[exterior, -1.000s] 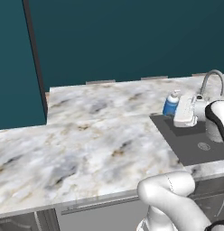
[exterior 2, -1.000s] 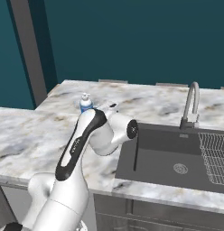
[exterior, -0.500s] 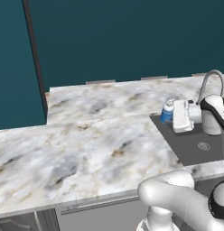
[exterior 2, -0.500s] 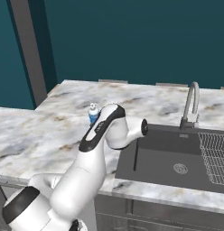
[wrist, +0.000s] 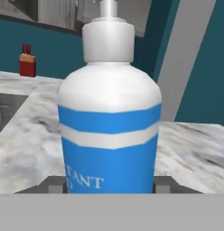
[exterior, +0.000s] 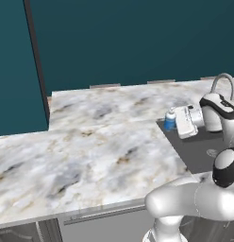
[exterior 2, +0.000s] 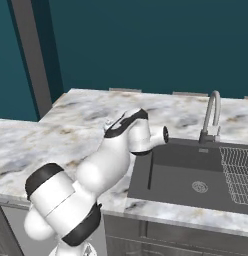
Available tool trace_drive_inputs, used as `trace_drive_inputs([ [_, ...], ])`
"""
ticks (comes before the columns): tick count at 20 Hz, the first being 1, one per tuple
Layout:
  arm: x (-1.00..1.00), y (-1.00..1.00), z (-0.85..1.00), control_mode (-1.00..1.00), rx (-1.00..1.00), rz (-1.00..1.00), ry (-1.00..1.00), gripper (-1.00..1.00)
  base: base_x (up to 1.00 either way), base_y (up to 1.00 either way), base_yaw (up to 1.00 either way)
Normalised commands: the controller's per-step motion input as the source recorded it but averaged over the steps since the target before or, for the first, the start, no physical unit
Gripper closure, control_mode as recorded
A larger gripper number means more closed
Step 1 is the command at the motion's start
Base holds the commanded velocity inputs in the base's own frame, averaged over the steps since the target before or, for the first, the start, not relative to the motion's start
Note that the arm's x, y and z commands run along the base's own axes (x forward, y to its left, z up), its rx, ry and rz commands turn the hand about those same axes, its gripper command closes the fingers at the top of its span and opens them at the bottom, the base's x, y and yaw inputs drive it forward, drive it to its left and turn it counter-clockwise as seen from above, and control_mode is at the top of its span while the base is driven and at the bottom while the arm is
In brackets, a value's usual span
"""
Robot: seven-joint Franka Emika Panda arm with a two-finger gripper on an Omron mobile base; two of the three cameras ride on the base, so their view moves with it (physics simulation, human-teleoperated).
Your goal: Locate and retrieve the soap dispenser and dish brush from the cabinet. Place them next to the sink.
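Marbled stone covers the bench, which we see running from the dark teal wall on the left toward the sink on the right. Moving rightward in the left base view, we reach the soap dispenser, standing upright at the sink's far-left corner, right at the edge where the bench meets the basin. Our pincer sits just to its right, reaching in sideways. In the hand view the soap dispenser looms directly ahead, blue with a white band and a white pump top, and the two dark fingertips flank its base on either side; we grip the bottle between them, as far as we can tell from how closely they hug it. Further right stands the curved chrome faucet. In the right base view our own arm hides the bottle, the sink lies to the right of it, and the wire rack lies at the far right.
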Motion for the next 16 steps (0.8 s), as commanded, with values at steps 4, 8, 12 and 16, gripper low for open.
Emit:
trace_drive_inputs([
  [4,0.36,0.00,-0.46,-1.00,-0.04,0.08,0.02,1.00,0.00,0.00,0.00],
  [8,0.34,-0.02,-0.48,-1.00,0.00,0.08,0.01,1.00,0.00,0.00,0.00],
  [12,0.25,-0.04,-0.47,-1.00,0.00,0.07,-0.01,1.00,0.00,0.00,0.00],
  [16,0.10,-0.04,-0.37,-1.00,-0.02,0.02,0.00,1.00,0.00,0.00,0.00],
])
